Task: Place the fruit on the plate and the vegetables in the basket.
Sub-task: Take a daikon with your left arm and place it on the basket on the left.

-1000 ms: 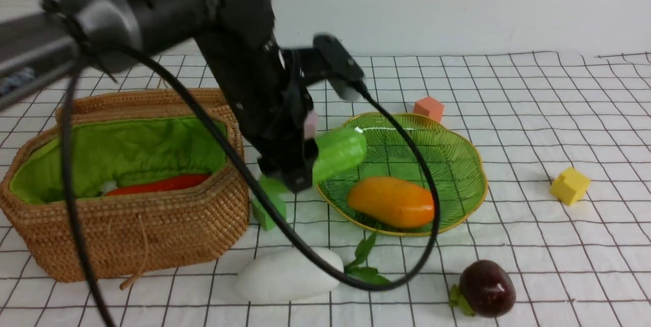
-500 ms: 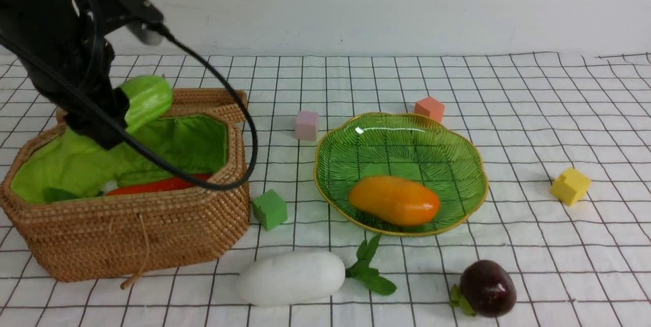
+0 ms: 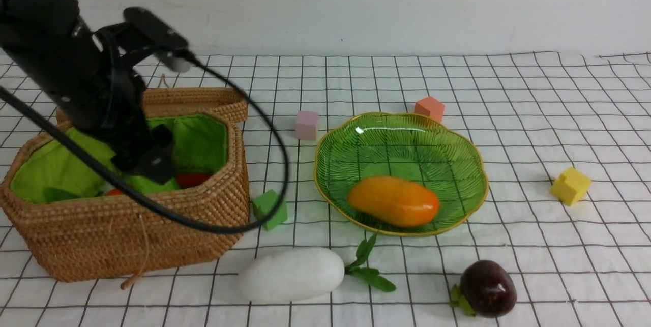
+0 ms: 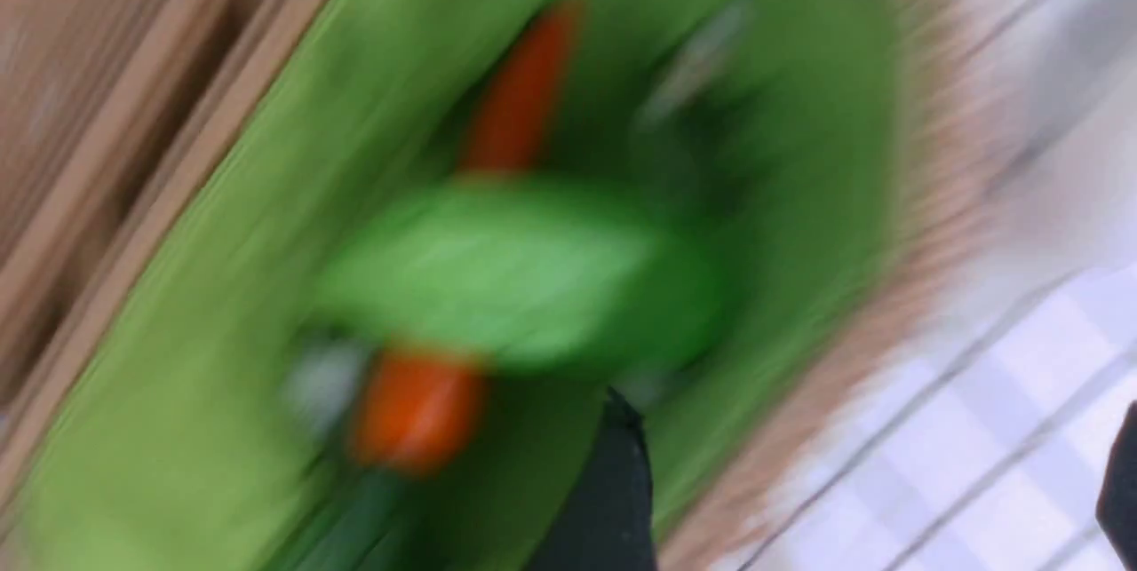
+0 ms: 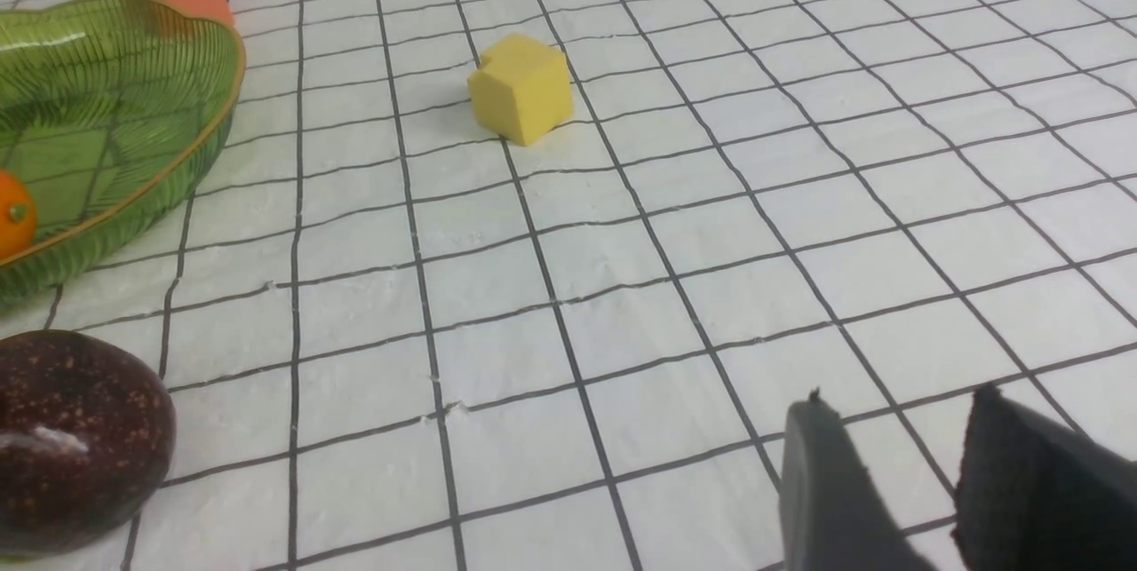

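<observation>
Front view: cucumber lies in the basket under the parted left gripper

The left gripper (image 3: 152,169) hangs inside the basket (image 3: 127,235), its fingers (image 4: 604,482) set wide apart and holding nothing. Just beyond its tips is the cucumber (image 4: 524,278), stubby, light green and badly blurred in the left wrist view. It lies on its side across the orange-red carrot (image 4: 417,402), their long axes crossing. I cannot tell which of its ends points where.

Off to this gripper's right, outside the basket, the orange-yellow mango (image 3: 394,201) lies on the plate (image 3: 457,159), long axis running left to right. The white vegetable (image 3: 291,274) lies on the checked cloth (image 3: 559,113), nearer the robot, with its leaves pointing right.

The right gripper (image 5: 924,500) is open and empty above the cloth. The dark purple fruit (image 5: 71,438) rests to its left, apart, near the plate.
</observation>
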You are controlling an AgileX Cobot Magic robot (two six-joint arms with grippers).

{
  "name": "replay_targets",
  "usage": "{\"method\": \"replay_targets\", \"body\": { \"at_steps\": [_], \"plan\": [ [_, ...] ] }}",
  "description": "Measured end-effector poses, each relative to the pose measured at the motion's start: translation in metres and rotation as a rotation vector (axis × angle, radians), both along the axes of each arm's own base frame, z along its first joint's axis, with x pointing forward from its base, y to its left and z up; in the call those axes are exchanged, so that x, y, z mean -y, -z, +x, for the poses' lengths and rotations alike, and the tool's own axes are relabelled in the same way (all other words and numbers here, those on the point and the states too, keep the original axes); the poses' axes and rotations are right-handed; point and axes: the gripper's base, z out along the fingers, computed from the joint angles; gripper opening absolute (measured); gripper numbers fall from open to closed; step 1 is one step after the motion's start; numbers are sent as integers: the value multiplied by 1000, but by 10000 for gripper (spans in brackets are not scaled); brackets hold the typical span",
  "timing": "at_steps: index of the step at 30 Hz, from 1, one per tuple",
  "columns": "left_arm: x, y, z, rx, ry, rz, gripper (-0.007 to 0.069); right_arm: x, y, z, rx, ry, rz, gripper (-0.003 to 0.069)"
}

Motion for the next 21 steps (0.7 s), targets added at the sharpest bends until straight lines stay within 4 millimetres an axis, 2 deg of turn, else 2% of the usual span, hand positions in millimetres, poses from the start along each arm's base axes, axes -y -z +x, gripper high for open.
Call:
{"method": "replay_targets", "body": {
  "at_steps": [1, 3, 5, 7, 11, 12, 15, 18, 21],
  "plan": [
    [22, -6, -10, 8, 71, -53, 666, 0, 0, 0, 0, 0, 0, 243],
    [47, -7, -20, -5, 152, -99, 662, 0, 0, 0, 0, 0, 1, 243],
    [76, 6, -26, -59, 235, -109, 656, 0, 0, 0, 0, 0, 1, 243],
    [91, 26, -26, -113, 272, -82, 652, 0, 0, 0, 0, 0, 1, 243],
    [106, 87, -10, -250, 289, 17, 645, 0, 0, 0, 0, 0, 1, 243],
    [107, 90, -9, -255, 289, 20, 644, 0, 0, 0, 0, 0, 1, 243],
    [113, 134, 3, -341, 285, 66, 626, 0, 0, 0, 0, 0, 1, 243],
    [116, 158, 7, -397, 283, 88, 588, 0, 0, 0, 0, 0, 1, 243],
    [116, 166, 8, -414, 283, 95, 516, 0, 0, 0, 0, 0, 1, 243]
  ]
}}
